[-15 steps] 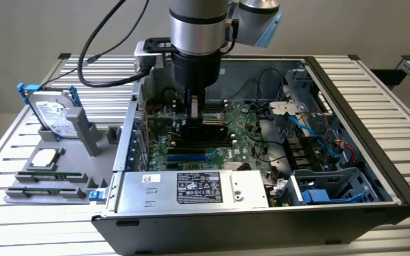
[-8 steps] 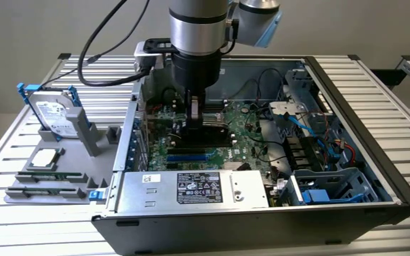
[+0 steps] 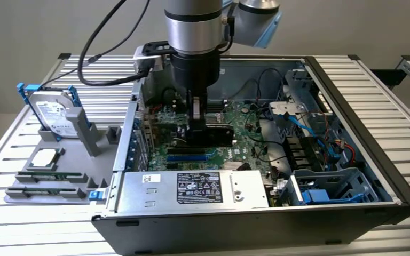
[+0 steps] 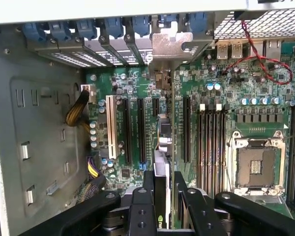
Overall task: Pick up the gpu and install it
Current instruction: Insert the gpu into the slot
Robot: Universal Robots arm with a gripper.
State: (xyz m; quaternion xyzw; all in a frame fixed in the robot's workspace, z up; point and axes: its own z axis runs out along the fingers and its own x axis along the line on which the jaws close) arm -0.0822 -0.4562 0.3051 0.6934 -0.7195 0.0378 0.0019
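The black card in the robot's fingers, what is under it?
Under the thin black rectangular card, gripped by the fingers, lies the green motherboard with long black slots. What lies straight beneath is hidden by the card.

Matt black gpu (image 3: 219, 135) cooler, dull grey sheet-metal case (image 4: 39, 147), ribbed bare-metal table (image 3: 376, 85), gripper (image 4: 163, 175) perhaps matt black plastic

gpu (image 3: 219, 134) black, mobo (image 4: 227, 94) green (slot clips (image 4: 113, 25) blue).
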